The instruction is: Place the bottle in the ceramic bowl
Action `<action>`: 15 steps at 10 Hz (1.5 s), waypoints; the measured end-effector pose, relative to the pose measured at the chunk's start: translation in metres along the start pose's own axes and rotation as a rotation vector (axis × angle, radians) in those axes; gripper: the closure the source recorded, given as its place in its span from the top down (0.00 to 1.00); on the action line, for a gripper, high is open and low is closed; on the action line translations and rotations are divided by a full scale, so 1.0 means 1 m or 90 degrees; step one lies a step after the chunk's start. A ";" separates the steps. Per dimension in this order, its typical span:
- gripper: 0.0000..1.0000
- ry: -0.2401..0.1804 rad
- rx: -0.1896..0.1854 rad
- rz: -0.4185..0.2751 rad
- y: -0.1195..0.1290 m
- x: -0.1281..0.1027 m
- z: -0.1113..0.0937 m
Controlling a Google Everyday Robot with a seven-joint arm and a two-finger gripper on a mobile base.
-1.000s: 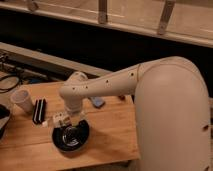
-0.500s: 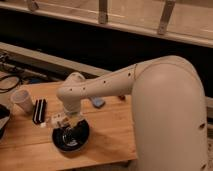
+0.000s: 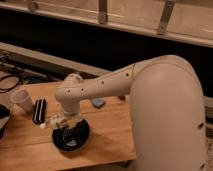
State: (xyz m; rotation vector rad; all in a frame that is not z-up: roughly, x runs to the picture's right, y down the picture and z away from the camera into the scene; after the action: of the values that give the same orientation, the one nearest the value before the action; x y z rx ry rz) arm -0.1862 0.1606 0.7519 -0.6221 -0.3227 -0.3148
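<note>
The white arm (image 3: 150,95) fills the right side of the frame and reaches toward the lower left, where its claw (image 3: 64,121) hangs just over the bowl (image 3: 71,136) on the wooden counter (image 3: 107,135). The bottle (image 3: 54,121) lies roughly sideways at the claw, its pale, slightly yellowish body crossing above the bowl's upper left rim and its small white cap pointing toward the left edge of the frame. The claw is about half open at the bottle, though its tips are hard to make out against the bottle's pale body. Whether the bottle touches the bowl's rim cannot be told.

The bowl is round, shallow and black, with pale rings showing inside it, and it sits near the front edge of the counter, in the lower left part of the frame.

Left of the bowl, a flat black block (image 3: 39,110) lies on the counter, and further left stands a white cup (image 3: 22,101). A small blue object (image 3: 98,103) rests on the counter near the middle of the frame, partly behind the arm.
</note>
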 end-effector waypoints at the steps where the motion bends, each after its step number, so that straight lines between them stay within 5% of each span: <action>1: 0.43 0.006 -0.004 0.000 0.002 -0.001 0.001; 4: 0.26 0.015 -0.013 -0.004 0.005 -0.007 0.004; 6: 0.35 0.015 -0.013 -0.003 0.006 -0.007 0.003; 8: 0.56 0.016 -0.013 -0.005 0.006 -0.009 0.004; 15: 0.59 0.018 -0.014 -0.013 0.008 -0.014 0.006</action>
State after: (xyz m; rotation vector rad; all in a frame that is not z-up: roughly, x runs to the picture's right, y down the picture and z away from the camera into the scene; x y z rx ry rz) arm -0.1973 0.1732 0.7469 -0.6365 -0.2981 -0.3464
